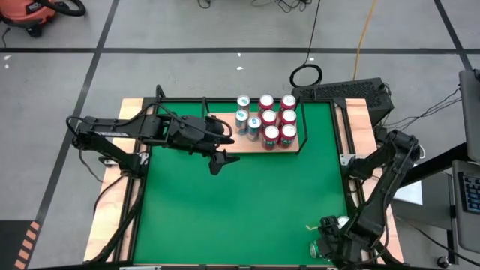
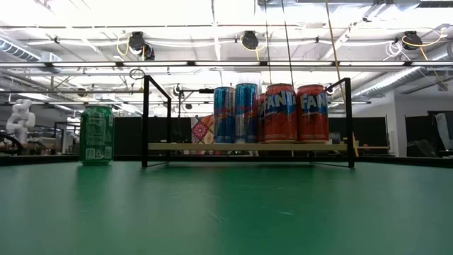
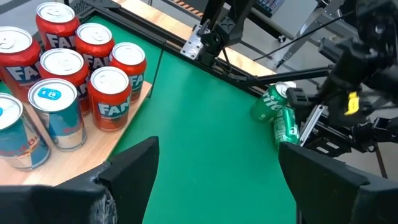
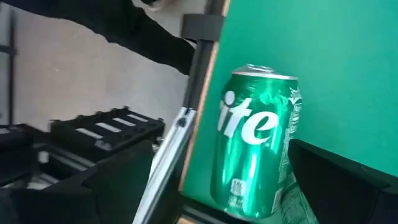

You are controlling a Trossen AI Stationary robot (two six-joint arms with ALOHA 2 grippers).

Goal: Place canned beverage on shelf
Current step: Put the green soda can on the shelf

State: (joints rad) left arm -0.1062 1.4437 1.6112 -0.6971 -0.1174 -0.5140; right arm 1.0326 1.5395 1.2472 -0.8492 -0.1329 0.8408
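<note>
Green can (image 4: 256,140) is lying on its side at the near right corner of the green worktop (image 1: 240,202), hard by the edge, and in the right wrist view it is sitting between the right claw's (image 1: 327,249) two dark fingers (image 4: 339,186), which are spread apart on either side of it and not pressing on it. From table height another green can (image 2: 96,134) is showing alone, well apart from the shelf (image 2: 248,146). The shelf (image 1: 292,146) is lying at the far side of the worktop, a light wooden board with a thin black rail, and it is carrying a cluster of red cans (image 3: 110,96) and blue-and-silver cans (image 3: 57,112) packed close together. The left claw (image 1: 219,159) is hanging over the worktop just in front of the shelf, its fingers (image 3: 127,177) standing wide apart and holding nothing.
</note>
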